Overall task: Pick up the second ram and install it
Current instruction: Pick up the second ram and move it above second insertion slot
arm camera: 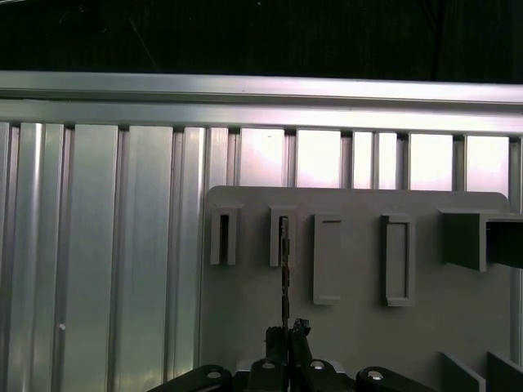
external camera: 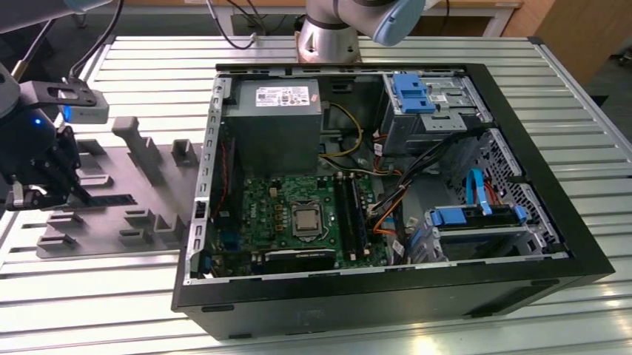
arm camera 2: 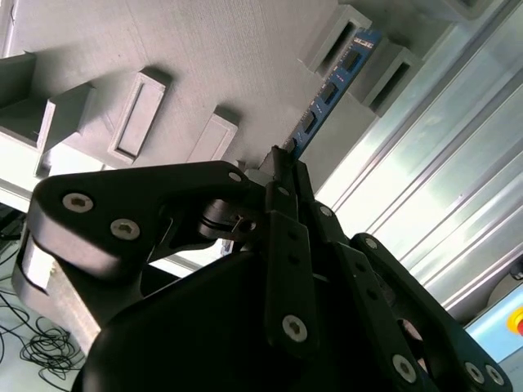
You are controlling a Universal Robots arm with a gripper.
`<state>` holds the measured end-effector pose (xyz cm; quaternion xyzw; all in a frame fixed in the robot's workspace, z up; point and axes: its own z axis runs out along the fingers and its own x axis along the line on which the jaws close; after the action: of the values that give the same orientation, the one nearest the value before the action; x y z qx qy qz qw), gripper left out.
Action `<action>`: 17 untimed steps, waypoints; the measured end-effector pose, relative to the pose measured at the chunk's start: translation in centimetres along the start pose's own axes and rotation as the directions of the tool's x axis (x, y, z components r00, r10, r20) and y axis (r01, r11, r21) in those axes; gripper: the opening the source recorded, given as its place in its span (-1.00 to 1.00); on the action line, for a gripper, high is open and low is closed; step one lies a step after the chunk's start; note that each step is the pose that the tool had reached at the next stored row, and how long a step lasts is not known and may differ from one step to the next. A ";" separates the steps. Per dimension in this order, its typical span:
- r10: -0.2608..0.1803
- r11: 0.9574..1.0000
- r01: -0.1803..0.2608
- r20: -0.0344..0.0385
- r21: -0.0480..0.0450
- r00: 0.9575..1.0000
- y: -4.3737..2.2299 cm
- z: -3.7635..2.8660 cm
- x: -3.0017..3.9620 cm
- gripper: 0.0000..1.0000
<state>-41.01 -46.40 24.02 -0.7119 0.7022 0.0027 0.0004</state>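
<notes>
At the exterior view's left, the gripper [external camera: 71,194] is seen at the edge of a grey fixture tray [external camera: 148,222]. The tray lies on a slatted metal table [external camera: 148,52], just beside an open computer case [external camera: 395,296]. A green motherboard [external camera: 286,214] is seen inside the case, well apart from the gripper.

In the second wrist view, the black fingers [arm camera 2: 288,237] are drawn narrow and closed on the near end of the second ram [arm camera 2: 331,86], a thin blue stick. The stick is held on edge, and its far end lies among the tray's raised grey blocks.

In the first wrist view, the stick is seen edge-on as a thin dark line. It runs from the fingertips to a slotted holder [arm camera: 275,245], the second in a row of four on the tray. Whether its far end is seated in that slot cannot be told.
</notes>
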 end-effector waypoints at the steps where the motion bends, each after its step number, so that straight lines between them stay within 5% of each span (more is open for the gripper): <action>1: 0.000 1.000 0.000 0.000 0.000 1.000 0.00 -0.01 0.00 -0.72; 17: 0.000 1.000 0.000 0.000 0.000 1.000 0.00 -0.40 0.00 -0.72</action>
<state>-41.01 -46.40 24.42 -0.7119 0.7022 0.0027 0.0004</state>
